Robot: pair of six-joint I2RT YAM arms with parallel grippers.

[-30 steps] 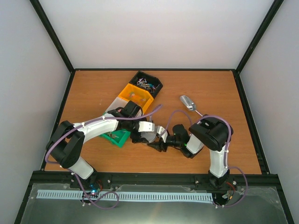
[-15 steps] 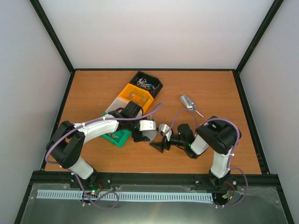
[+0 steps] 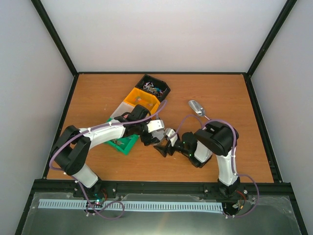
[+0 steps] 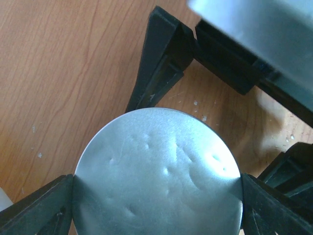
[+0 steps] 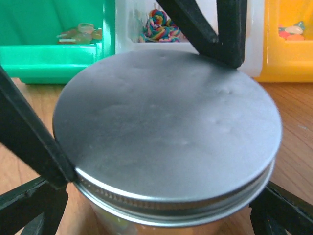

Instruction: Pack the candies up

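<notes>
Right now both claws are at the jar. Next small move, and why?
Probably twist the metal lid off with the left claw, whose fingers flank the lid's rim, while the right claw steadies the jar below it. The lid is still seated on the jar, so no candies can go in yet.

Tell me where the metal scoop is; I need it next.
In the top view, the metal scoop lies on the table's right half, beyond the right gripper, right of the black bin.

A robot test cell in a lab; plain white walls (image 3: 166,34) and black frame rails (image 3: 54,36) box in the wooden bench (image 3: 220,93).
</notes>
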